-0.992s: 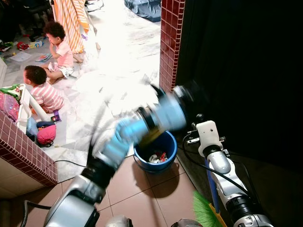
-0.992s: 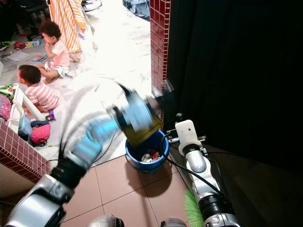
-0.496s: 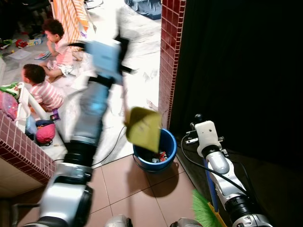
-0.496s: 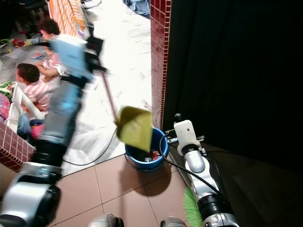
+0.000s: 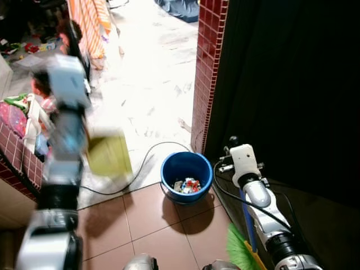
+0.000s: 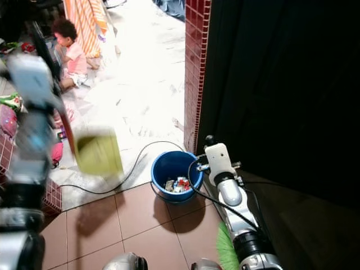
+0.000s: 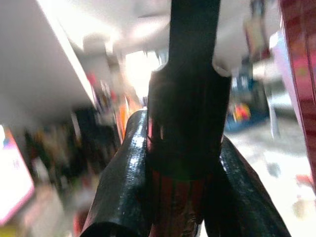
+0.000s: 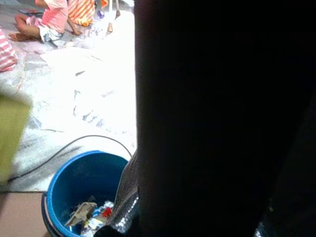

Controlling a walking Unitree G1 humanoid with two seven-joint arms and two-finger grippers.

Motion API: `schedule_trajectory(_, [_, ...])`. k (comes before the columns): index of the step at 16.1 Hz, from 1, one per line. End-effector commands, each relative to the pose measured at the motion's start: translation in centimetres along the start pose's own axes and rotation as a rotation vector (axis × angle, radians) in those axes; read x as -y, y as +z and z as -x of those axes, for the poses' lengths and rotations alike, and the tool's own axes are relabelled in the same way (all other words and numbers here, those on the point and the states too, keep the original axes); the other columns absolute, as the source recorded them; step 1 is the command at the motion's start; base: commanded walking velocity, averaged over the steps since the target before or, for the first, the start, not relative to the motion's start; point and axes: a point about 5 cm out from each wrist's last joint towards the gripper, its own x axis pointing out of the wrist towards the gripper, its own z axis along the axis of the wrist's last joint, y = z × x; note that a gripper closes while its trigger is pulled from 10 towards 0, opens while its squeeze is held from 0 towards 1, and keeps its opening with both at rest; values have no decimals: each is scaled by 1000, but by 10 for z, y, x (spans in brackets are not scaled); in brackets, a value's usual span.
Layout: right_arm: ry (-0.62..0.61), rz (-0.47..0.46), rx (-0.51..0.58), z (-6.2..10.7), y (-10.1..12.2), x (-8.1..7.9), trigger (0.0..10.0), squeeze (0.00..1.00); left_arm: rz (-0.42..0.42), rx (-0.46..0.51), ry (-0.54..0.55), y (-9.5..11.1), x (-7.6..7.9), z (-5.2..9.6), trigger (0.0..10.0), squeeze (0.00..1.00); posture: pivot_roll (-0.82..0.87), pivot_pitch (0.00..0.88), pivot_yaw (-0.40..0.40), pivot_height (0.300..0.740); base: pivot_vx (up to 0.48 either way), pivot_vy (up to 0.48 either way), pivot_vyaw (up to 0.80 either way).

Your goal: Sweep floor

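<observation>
Glossy blue plastic bucket [image 5: 187, 171] on smooth brown tiles [image 5: 163, 230], glazed brick pillar [image 5: 205, 67]

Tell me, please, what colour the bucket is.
The bucket is blue, clearest in the left eye view.

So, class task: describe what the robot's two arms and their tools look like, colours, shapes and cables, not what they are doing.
Both arms are built of silver-grey rounded segments joined by black bands. The right arm ends in a white boxy wrist block, with a thin black cable looping from it down along the forearm. The left arm is motion-blurred, with a pale boxy wrist. The left tool has two long, glossy black fingers.
</observation>
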Motion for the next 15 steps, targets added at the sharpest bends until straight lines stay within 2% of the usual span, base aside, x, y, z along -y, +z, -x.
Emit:
schedule_trajectory(1, [23, -36, 64, -5, 12, -5, 10000, 0, 21, -67, -19, -15, 12, 9, 10000, 0, -40, 0, 49, 740, 0, 0, 0])
schedule_trajectory(3, [54, -68, 112, -6, 21, -9, 10000, 0, 60, -190, -52, -44, 35, 31, 10000, 0, -40, 0, 49, 740, 0, 0, 0])
schedule_trajectory(5, [96, -147, 154, -7, 31, -14, 10000, 0, 50, -210, -83, -56, 49, 44, 10000, 0, -45, 0, 51, 740, 0, 0, 0])
schedule_trajectory(7, [175, -251, 229, -11, 54, -24, 10000, 0, 122, -281, -79, -67, 64, 54, 10000, 0, -51, 0, 55, 740, 0, 0, 0])
schedule_trajectory(8, [204, -287, 265, -13, 66, -27, 10000, 0, 130, -291, -79, -68, 71, 56, 10000, 0, -52, 0, 56, 740, 0, 0, 0])
schedule_trajectory(10, [241, -301, 324, -13, 82, -31, 10000, 0, 171, -312, -50, -68, 80, 56, 10000, 0, -50, 0, 55, 740, 0, 0, 341])
schedule_trajectory(13, [274, -316, 322, -9, 84, -38, 10000, 0, 236, -349, -38, -70, 95, 64, 10000, 0, -54, 0, 55, 740, 0, 0, 756])
schedule_trajectory(15, [268, -311, 304, -8, 79, -38, 10000, 0, 246, -378, -34, -74, 99, 70, 10000, 0, -57, 0, 58, 740, 0, 0, 759])
